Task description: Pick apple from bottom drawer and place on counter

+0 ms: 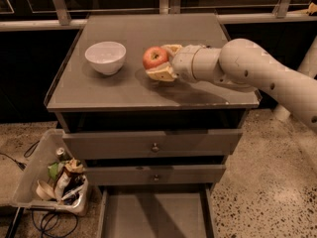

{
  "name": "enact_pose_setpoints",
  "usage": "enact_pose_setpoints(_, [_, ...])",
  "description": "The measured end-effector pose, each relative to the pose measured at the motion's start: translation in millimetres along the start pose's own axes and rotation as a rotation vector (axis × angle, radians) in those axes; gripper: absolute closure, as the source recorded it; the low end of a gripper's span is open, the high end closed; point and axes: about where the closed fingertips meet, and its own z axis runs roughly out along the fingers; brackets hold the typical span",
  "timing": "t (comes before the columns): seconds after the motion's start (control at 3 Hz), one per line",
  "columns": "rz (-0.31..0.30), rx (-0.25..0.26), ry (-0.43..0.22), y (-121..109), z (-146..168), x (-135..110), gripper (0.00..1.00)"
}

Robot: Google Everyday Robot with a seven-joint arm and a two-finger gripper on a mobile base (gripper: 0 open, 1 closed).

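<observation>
Red with yellowish patches, the apple (155, 57) is sitting between the two pale fingers (159, 75) of the gripper (158, 62), which are pinching it from above and below. The gripper is hovering over the middle of the counter (148, 29), low over the glossy grey surface. Whether the lower finger or the apple is touching the top cannot be told. The cream-coloured arm (257, 73) is reaching in from the right side of the view and casting a shadow on the counter beneath it. A white bowl (105, 57) is standing upright on the counter, near the apple but apart from it, on the side away from the arm. Below, the two wider drawers (198, 143), each with a small round knob, are sitting closed. The bottom drawer (153, 217) is standing pulled out, showing its flat grey floor. A clear plastic bin (34, 167) of rubbish is resting on the speckled floor (267, 182) beside the cabinet.
</observation>
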Motion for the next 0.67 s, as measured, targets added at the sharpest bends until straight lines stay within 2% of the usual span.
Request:
enact_pose_setpoints(0.33, [0.0, 0.0, 0.0, 0.0, 0.0, 0.0, 0.83])
enact_pose_setpoints(0.67, [0.0, 0.0, 0.0, 0.0, 0.0, 0.0, 0.59])
